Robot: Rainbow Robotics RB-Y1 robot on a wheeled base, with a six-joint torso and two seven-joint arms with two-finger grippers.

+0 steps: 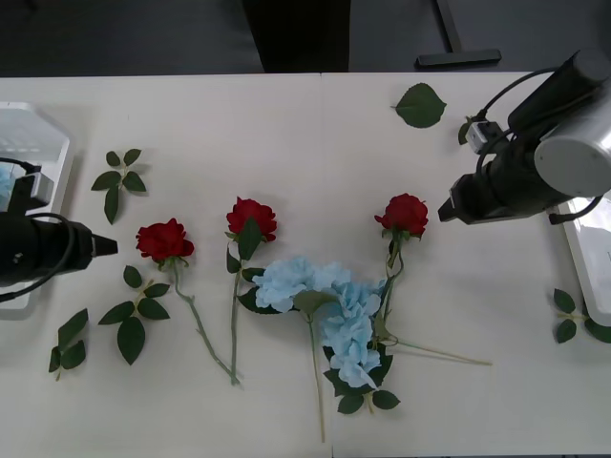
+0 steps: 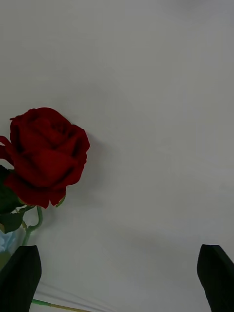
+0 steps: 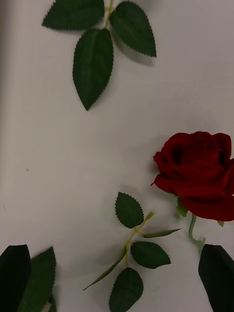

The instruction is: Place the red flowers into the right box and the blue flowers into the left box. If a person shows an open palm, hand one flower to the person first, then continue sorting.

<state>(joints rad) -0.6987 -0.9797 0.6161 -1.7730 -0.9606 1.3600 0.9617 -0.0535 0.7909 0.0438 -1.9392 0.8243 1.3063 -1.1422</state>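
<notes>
R gripper (image 1: 445, 212) open, white table (image 1: 315, 134)

This looks like a robot test lab or office room: a plain white desk (image 1: 286, 124) laid out with artificial flowers, dark grey floor (image 1: 143, 38) beyond its far edge, and a black metal furniture foot (image 1: 458, 52) standing there.

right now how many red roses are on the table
3: left red rose by the left gripper, middle red rose, right red rose near the right gripper. None looks hidden.
</notes>
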